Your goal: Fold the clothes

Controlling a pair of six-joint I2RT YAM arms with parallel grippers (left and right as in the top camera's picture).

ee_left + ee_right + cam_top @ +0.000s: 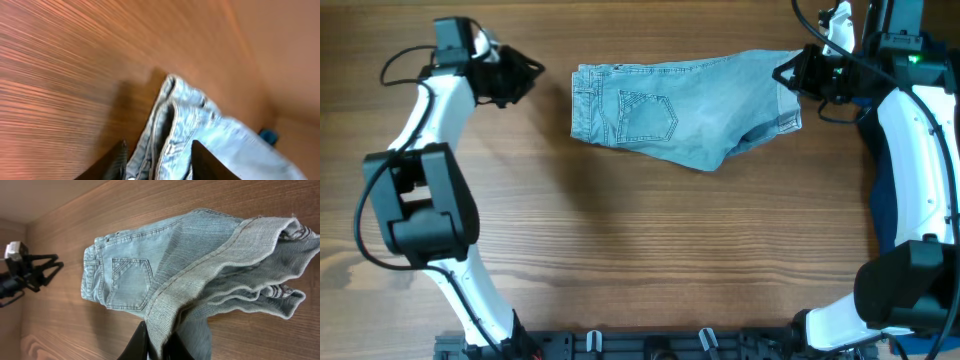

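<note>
The light blue jeans (680, 115) lie folded at the far middle of the wooden table, waistband to the left and a back pocket facing up. My right gripper (788, 73) is shut on the fabric edge at the jeans' right end; in the right wrist view the jaws (161, 341) pinch a fold of denim (200, 265), lifted high. My left gripper (528, 72) is open just left of the waistband, apart from it. In the left wrist view the jeans (200, 125) show ahead between the open fingers (157, 162).
A dark blue thing (873, 195) shows at the table's right edge behind my right arm. A black rail with clips (650, 345) runs along the front edge. Bare wood (650, 250) lies in front of the jeans.
</note>
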